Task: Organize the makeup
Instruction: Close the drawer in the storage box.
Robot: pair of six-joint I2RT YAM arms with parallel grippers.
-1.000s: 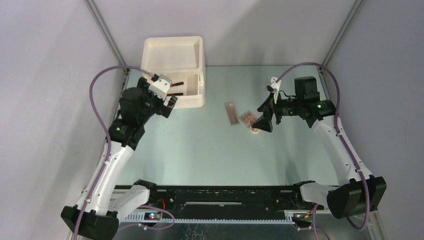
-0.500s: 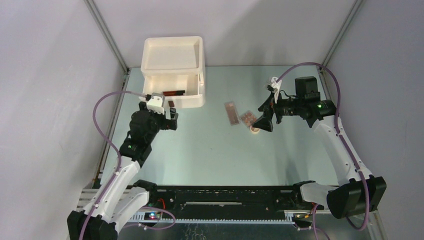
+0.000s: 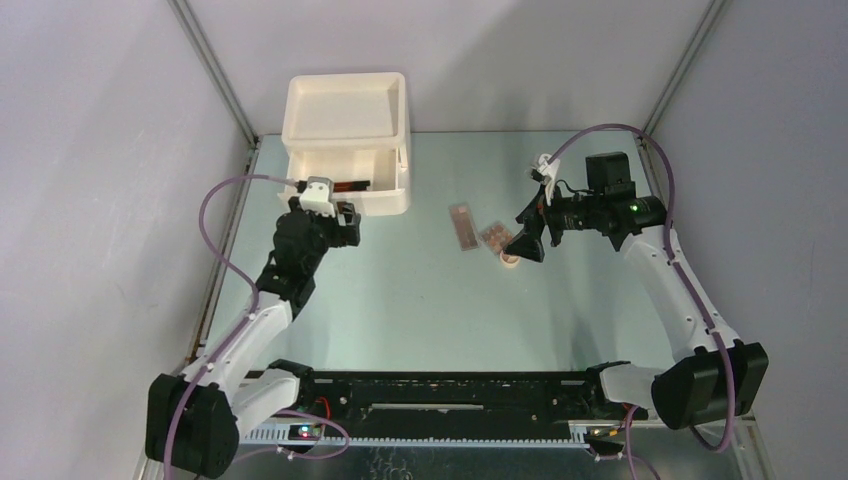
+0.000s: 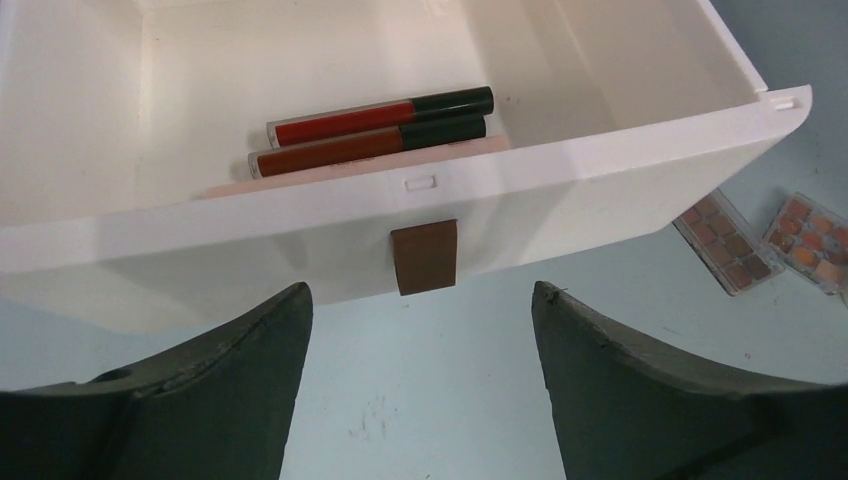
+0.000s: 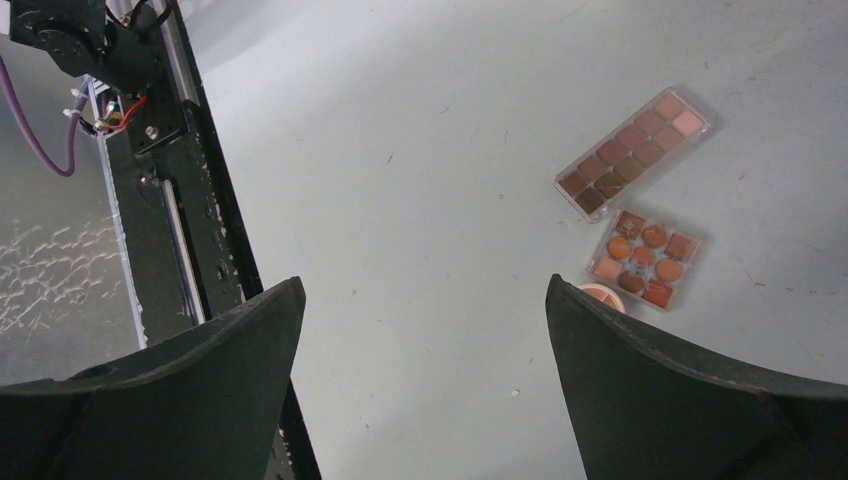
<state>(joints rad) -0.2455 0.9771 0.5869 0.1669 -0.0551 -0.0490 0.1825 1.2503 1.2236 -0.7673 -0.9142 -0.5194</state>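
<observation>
The left gripper hangs spread before the open drawer, where 2 tubes lie; the right gripper, spread too, hovers near 2 palettes and a compact on the table. A careless nudge could shove the drawer shut

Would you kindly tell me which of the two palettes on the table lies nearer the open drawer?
The long, narrow palette of brown squares; the squarer palette with round orange pans lies farther right.
</observation>
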